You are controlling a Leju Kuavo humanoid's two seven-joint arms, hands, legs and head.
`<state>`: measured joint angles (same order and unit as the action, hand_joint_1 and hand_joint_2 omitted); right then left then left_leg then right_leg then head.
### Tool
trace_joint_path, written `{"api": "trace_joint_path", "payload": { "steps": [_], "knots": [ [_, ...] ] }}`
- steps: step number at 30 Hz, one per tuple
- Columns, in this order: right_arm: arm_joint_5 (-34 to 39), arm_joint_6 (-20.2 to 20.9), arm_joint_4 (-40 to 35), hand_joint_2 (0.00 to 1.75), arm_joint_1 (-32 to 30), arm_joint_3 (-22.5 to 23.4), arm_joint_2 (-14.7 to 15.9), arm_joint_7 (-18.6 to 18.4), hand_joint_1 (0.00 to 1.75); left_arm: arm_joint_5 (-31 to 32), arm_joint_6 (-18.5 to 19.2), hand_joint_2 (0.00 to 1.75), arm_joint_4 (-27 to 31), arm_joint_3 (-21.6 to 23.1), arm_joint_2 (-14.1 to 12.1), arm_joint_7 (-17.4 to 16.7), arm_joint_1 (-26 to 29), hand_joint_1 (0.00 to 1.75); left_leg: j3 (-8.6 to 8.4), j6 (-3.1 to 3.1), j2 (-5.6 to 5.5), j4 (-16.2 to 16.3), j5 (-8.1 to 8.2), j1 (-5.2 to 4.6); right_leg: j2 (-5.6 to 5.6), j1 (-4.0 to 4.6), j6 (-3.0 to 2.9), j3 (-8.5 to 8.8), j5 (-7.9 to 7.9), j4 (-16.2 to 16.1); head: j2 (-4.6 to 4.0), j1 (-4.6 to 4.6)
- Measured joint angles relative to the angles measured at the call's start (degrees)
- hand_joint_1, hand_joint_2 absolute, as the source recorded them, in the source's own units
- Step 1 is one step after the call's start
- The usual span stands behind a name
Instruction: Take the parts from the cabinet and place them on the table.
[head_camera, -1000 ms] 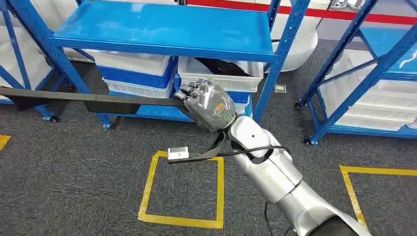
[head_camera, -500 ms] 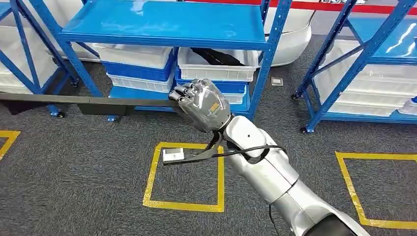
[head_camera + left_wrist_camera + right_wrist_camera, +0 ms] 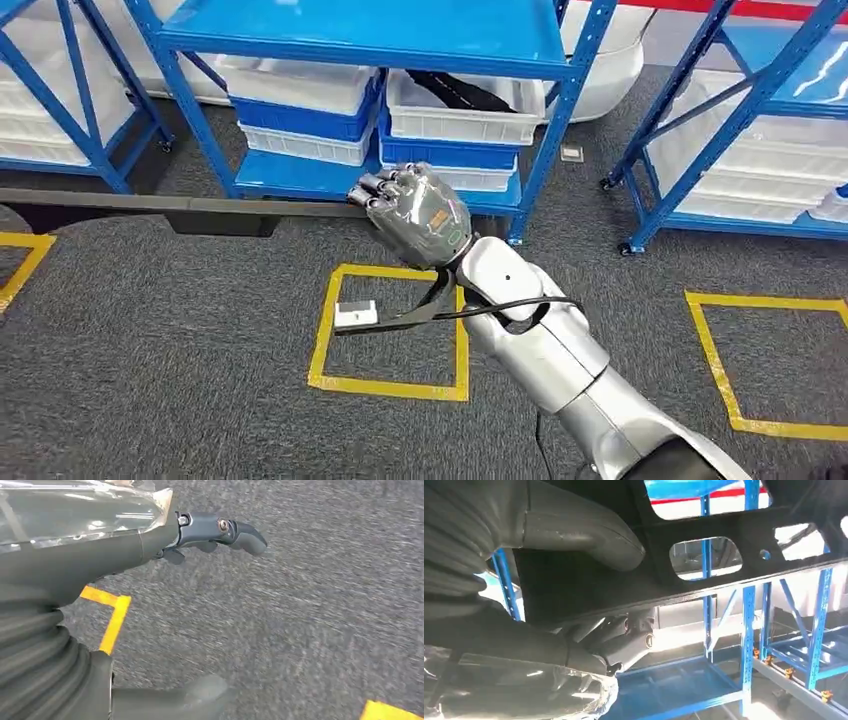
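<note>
Carrying the long black part [image 3: 180, 205] by one end, my right hand [image 3: 415, 215] has its fingers wrapped around it. Its long axis runs level, out toward my left, over the floor. My left hand [image 3: 100, 550] hangs with fingers apart, holding nothing.

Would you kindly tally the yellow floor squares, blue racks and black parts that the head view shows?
Yellow squares: 3
Blue racks: 3
Black parts: 2, one held by the right hand, one in a white bin
Total: 8
</note>
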<state>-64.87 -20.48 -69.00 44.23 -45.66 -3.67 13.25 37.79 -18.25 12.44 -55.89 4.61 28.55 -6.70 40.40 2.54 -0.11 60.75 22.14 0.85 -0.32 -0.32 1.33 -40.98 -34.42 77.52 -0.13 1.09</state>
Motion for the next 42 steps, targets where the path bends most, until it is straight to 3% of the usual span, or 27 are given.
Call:
{"api": "trace_joint_path", "payload": {
  "steps": [2, 3, 5, 6, 8, 9, 10, 11, 13, 14, 15, 17, 18, 20, 21, 24, 25, 27, 29, 31, 33, 34, 35, 36, 39, 40, 42],
  "knots": [
    [-0.11, 0.17, 0.0, 1.75, -0.06, -0.04, -0.02, 0.0, 1.73, -0.06, 0.02, 1.75, 0.0, -0.02, 0.04, 0.22, 0.03, 0.0, 1.87, -0.04, 0.0, 0.01, -1.64, -0.31, 0.08, 0.48, 0.46, 5.01, 3.32, -4.24, 0.0, 0.0],
    [-0.11, 0.17, 0.0, 1.75, -0.01, -0.04, -0.09, -0.02, 1.73, -0.07, 0.02, 1.75, 0.0, -0.02, 0.07, 0.31, 0.03, 0.0, 2.63, -0.13, -0.03, -0.01, -2.49, -0.38, 0.09, 1.0, -0.06, 8.87, 3.87, -8.74, 0.0, -0.02],
    [-0.28, 0.24, -0.22, 1.75, 0.12, 0.0, -0.53, 0.0, 1.73, -0.09, 0.13, 1.75, 0.02, -0.07, 0.4, 0.46, 0.12, 0.0, 3.15, -0.74, -0.05, -0.02, -3.78, -0.4, -0.05, 2.07, -2.42, 16.02, -0.02, -19.66, 0.0, 0.0],
    [-0.35, 0.37, -0.33, 1.75, 0.12, -0.02, -0.79, -0.02, 1.73, -0.09, 0.22, 1.75, 0.0, -0.11, 0.39, 0.52, 0.2, 0.0, 2.79, -1.22, 0.28, -0.97, -4.87, -0.17, -0.13, 2.27, -2.11, 15.16, 0.51, -19.28, 0.0, 0.2],
    [-0.35, 0.63, -0.35, 1.75, 0.24, -0.02, -0.83, -0.09, 1.73, -0.07, 0.26, 1.75, 0.0, -0.2, 0.37, 0.5, 0.17, 0.0, 2.55, -1.89, 0.31, -2.28, -6.81, 0.08, 0.01, 2.43, -2.81, 14.37, 1.95, -19.72, 0.0, 0.13],
    [-0.37, 0.98, -0.31, 1.75, 0.21, -0.04, -0.81, -0.09, 1.73, -0.07, 0.26, 1.75, 0.0, -0.28, 0.37, 0.52, 0.25, 0.0, 2.99, -2.2, 0.21, -2.76, -6.99, -0.02, -0.07, 1.16, -3.03, 14.01, 3.54, -20.39, 0.0, -0.02],
    [-0.48, 1.05, -0.31, 1.75, 0.24, -0.11, -0.94, -0.09, 1.73, -0.07, 0.31, 1.75, 0.0, -0.31, 0.35, 0.5, 0.42, 0.0, 3.6, -2.37, 0.04, -1.97, -4.24, 0.18, -0.34, 1.02, -3.05, 13.08, 4.55, -20.43, 0.0, 0.04],
    [-0.68, 1.09, -0.31, 1.75, 0.18, -0.24, -1.09, -0.09, 1.73, -0.07, 0.33, 1.75, 0.0, -0.33, 0.35, 0.48, 0.66, 0.0, 4.44, -2.6, 0.05, 0.71, 0.78, 0.26, -0.29, 0.94, -3.95, 12.07, 5.59, -20.43, 0.0, 0.26],
    [-0.87, 1.14, -0.28, 1.75, 0.06, -0.28, -1.18, -0.09, 1.73, -0.09, 0.33, 1.75, 0.0, -0.35, 0.13, 0.48, 0.62, 0.0, 5.35, -3.36, -0.01, 8.01, 8.06, 0.42, -0.35, 0.89, -3.88, 10.54, 7.28, -20.4, 0.0, 0.15],
    [-0.92, 1.16, -0.28, 1.75, 0.05, -0.31, -1.25, -0.11, 1.73, -0.07, 0.33, 1.75, 0.02, -0.37, 0.04, 0.48, 0.6, 0.0, 5.63, -3.84, 0.0, 12.39, 9.16, 0.57, -0.4, 0.87, -3.67, 9.38, 8.34, -20.32, 0.0, 0.31],
    [-0.96, 1.2, -0.24, 1.75, 0.0, -0.37, -1.33, -0.11, 1.73, -0.07, 0.33, 1.75, 0.0, -0.39, -0.06, 0.48, 0.6, 0.0, 5.46, -4.17, 0.01, 15.24, 7.69, 0.81, -0.45, 0.8, -3.46, 8.22, 9.26, -20.23, 0.0, 0.24],
    [-1.14, 1.55, -0.15, 1.75, -0.03, -0.42, -1.38, -0.15, 1.73, -0.07, 0.35, 1.75, 0.0, -0.39, -0.11, 0.48, 0.6, 0.0, 2.56, -4.83, 0.02, 15.49, 2.35, 1.41, -0.58, 0.4, -2.69, 5.62, 10.79, -19.72, 0.0, 0.22],
    [-1.33, 1.68, -0.11, 1.75, -0.02, -0.42, -1.38, -0.15, 1.73, -0.07, 0.35, 1.75, 0.0, -0.39, -0.11, 0.5, 0.58, 0.0, -0.49, -5.29, 0.04, 12.72, 1.65, 1.76, -0.6, 0.13, -2.27, 4.48, 11.31, -19.25, 0.0, 0.24],
    [-1.49, 1.7, -0.13, 1.75, 0.22, -0.22, -1.57, -0.2, 1.73, 0.0, 0.44, 1.75, 0.02, -0.44, 0.07, 0.48, 0.2, 0.0, -8.68, -6.13, -0.14, 2.69, 7.05, 1.98, -0.61, 0.54, -1.36, 2.52, 11.88, -17.51, 0.0, 0.48],
    [-1.57, 1.73, -0.11, 1.75, 0.35, -0.24, -1.79, -0.22, 1.73, 0.02, 0.52, 1.75, 0.04, -0.46, -0.04, 0.5, -0.07, 0.0, -9.2, -4.81, -0.45, 0.73, 8.64, 1.78, -0.74, 0.64, -0.89, 2.24, 12.25, -17.22, 0.0, 0.13],
    [-1.55, 1.79, 0.15, 1.75, 0.34, -0.26, -1.62, -0.28, 1.73, 0.11, 0.7, 1.75, 0.02, -0.46, -0.04, 0.44, 0.15, 0.0, -7.11, -2.15, -0.11, 0.32, 6.8, 0.92, -0.79, 0.65, 0.59, 1.57, 14.56, -17.94, 0.0, 0.11],
    [-1.55, 1.97, 0.26, 1.75, 0.31, -0.26, -1.51, -0.33, 1.73, 0.13, 0.7, 1.75, 0.02, -0.46, -0.04, 0.39, 0.17, 0.0, -6.95, -1.59, 0.31, 0.3, 6.15, 1.0, -0.65, 0.09, 0.51, 1.1, 13.44, -17.24, 0.0, 0.22],
    [-1.53, 2.08, 0.39, 1.75, 0.27, -0.24, -1.31, -0.44, 1.73, 0.17, 0.68, 1.75, 0.04, -0.52, -0.26, 0.31, 0.09, 0.0, -4.95, -0.49, 0.33, 0.27, 4.14, 0.83, -0.25, 0.14, -0.74, -1.7, 6.08, -10.74, 0.0, -0.17],
    [-1.55, 2.08, 0.48, 1.75, -0.09, -0.26, -1.27, -0.61, 1.73, 0.18, 0.68, 1.75, 0.04, -0.55, -0.46, 0.31, 0.08, 0.0, -2.64, -0.43, 0.34, 0.33, 2.35, 0.68, -0.1, 0.11, -0.77, -3.01, 1.6, -2.46, 0.0, -0.15],
    [-1.53, 2.05, 0.48, 1.75, -0.76, -0.24, -1.27, -0.83, 1.73, 0.2, 0.68, 1.75, 0.04, -0.57, -0.5, 0.31, 0.12, 0.0, -0.28, -0.61, 0.39, 0.37, 0.5, 0.61, 0.06, 0.18, 0.33, -0.97, 2.37, 0.18, 0.0, -0.2],
    [-1.57, 2.05, 0.46, 1.75, -0.82, -0.24, -1.31, -0.83, 1.73, 0.2, 0.68, 1.75, 0.04, -0.57, -0.42, 0.31, 0.08, 0.0, 1.63, -0.89, 0.39, 0.38, -1.21, 0.57, 0.1, 0.44, 0.91, 5.07, 5.03, -5.48, 0.0, -0.2],
    [-1.57, 2.03, 0.46, 1.75, -0.75, -0.24, -1.44, -0.83, 1.73, 0.2, 0.68, 1.75, 0.04, -0.57, -0.39, 0.31, 0.06, 0.0, 2.27, -1.11, 0.37, 0.35, -2.02, 0.53, 0.1, 0.7, 0.31, 9.22, 4.67, -10.21, 0.0, -0.2],
    [-1.57, 2.01, 0.39, 1.75, -0.65, -0.22, -1.6, -0.83, 1.73, 0.2, 0.68, 1.75, 0.04, -0.57, -0.26, 0.33, -0.01, 0.0, 2.48, -1.38, 0.39, 0.37, -2.68, 0.64, 0.06, 0.98, -1.01, 12.7, 1.57, -15.59, 0.0, -0.15],
    [-1.57, 1.99, 0.22, 1.75, -0.65, -0.13, -1.99, -0.83, 1.73, 0.2, 0.66, 1.75, 0.04, -0.57, -0.2, 0.33, -0.01, 0.0, 2.57, -1.96, 0.45, 0.09, -3.42, 0.63, 0.03, 1.54, -1.4, 13.98, 0.56, -18.69, 0.0, -0.13],
    [-1.49, 1.99, 0.2, 1.75, -0.58, -0.07, -1.97, -0.85, 1.73, 0.2, 0.68, 1.75, 0.04, -0.59, -0.2, 0.35, 0.05, 0.0, 2.02, -3.37, 0.61, -2.22, -5.92, 0.7, 0.07, 1.83, -2.85, 12.81, 2.27, -19.25, 0.0, -0.26],
    [-1.49, 1.99, 0.24, 1.75, -0.57, -0.09, -2.01, -0.87, 1.73, 0.22, 0.61, 1.75, 0.04, -0.63, -0.28, 0.39, 0.11, 0.0, 2.6, -3.45, 0.55, -1.93, -5.61, 1.1, 0.02, 0.21, -3.42, 12.48, 3.7, -19.92, 0.0, -0.17],
    [-1.44, 2.01, 0.22, 1.75, -0.67, -0.11, -2.3, -0.92, 1.73, 0.63, 0.26, 1.75, 0.04, -0.63, -0.28, 0.79, 0.33, 0.0, 3.46, -3.66, 0.37, 1.86, 2.4, 0.99, -0.02, 0.48, -4.52, 10.74, 5.54, -20.07, 0.0, 0.0]
  ]
}}
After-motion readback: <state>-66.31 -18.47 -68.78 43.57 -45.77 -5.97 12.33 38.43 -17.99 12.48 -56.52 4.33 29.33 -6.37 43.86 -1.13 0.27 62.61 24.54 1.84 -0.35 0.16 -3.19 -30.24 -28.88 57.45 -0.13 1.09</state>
